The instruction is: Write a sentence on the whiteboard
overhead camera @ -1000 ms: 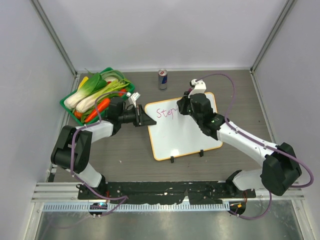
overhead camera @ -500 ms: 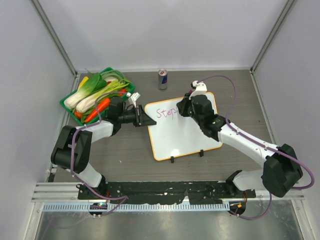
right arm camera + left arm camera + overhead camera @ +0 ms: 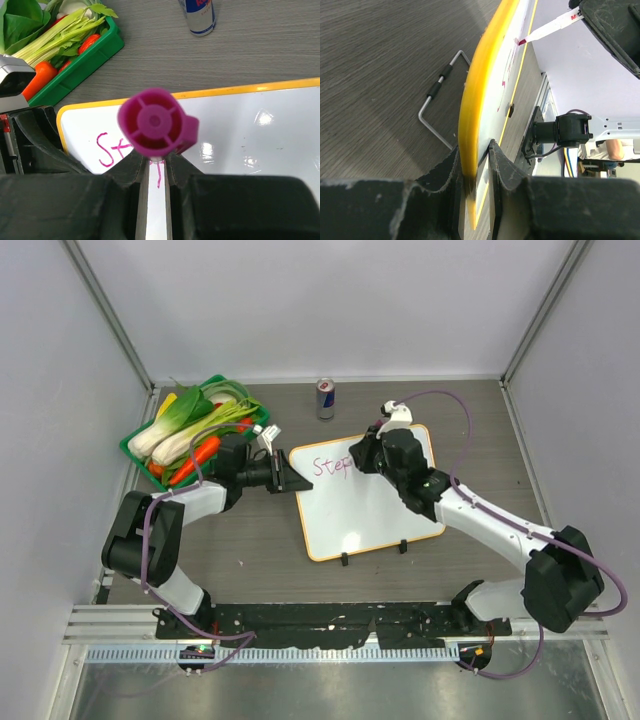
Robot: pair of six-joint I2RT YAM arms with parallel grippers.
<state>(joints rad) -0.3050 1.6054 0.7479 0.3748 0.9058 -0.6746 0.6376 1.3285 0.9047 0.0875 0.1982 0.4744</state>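
The whiteboard (image 3: 370, 510) lies slanted at mid-table, its rim orange. Along its far edge runs the start of the sentence (image 3: 333, 465), pink letters reading "Step". My left gripper (image 3: 290, 480) is shut on the board's left edge; in the left wrist view the fingers (image 3: 472, 150) pinch the yellow rim (image 3: 485, 75). My right gripper (image 3: 362, 455) hovers over the writing, shut on a magenta marker (image 3: 155, 122) that stands upright. The marker's tip (image 3: 550, 29) meets the board just right of the letters (image 3: 112, 147). The cap hides the newest stroke.
A green crate (image 3: 128, 447) of leeks and carrots stands at the far left, close behind my left arm. A drink can (image 3: 325, 398) stands beyond the board. Two black clips (image 3: 344, 560) sit on the board's near edge. A wire leg (image 3: 437, 90) shows under it.
My right gripper with the marker has crept slightly left and away from me over the writing. The left gripper and the board have stayed put.
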